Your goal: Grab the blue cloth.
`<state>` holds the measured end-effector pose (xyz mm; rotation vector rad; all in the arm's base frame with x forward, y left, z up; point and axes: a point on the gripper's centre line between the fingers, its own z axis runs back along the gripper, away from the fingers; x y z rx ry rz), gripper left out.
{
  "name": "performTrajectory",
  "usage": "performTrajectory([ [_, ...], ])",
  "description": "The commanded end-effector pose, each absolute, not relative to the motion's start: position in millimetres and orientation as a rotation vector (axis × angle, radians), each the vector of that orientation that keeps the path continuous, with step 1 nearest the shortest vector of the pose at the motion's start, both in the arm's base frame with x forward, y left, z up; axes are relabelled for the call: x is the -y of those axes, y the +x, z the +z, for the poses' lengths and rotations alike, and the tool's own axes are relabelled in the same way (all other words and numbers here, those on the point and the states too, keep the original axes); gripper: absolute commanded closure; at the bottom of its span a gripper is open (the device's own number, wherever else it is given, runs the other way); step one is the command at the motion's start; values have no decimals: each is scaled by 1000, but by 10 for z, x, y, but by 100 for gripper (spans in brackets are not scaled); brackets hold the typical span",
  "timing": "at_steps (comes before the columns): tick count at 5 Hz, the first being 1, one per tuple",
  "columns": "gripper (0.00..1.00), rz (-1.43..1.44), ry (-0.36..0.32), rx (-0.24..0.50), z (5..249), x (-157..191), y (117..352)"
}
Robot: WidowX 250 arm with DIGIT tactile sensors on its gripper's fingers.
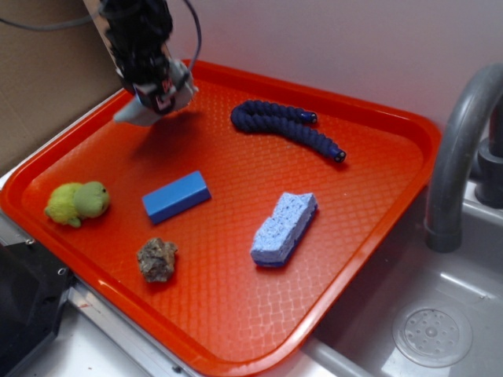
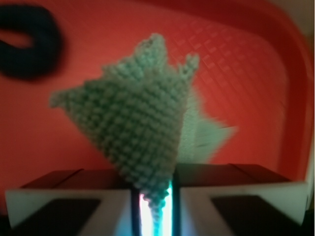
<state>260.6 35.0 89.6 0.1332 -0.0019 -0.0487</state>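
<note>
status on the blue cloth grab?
Tool shut on blue cloth, pinched near its middle. Cloth hangs above the tray, far-left corner. Nothing in the way.

Soft, even light fills the exterior view; a faint shadow falls on the orange tray [image 1: 236, 196] near its far-left corner. The wrist view is blurred, edges softest.
</note>
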Motion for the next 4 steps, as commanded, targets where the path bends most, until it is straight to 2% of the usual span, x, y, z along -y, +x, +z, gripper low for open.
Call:
performTrajectory([
  [1, 100, 7, 51, -20, 1713, 177, 2534],
  [2, 100, -33, 25, 7, 2004, 362, 2541],
  [3, 100, -25, 38, 88, 2264, 446, 2552],
  [4, 100, 99, -22, 193, 2264, 295, 2624],
])
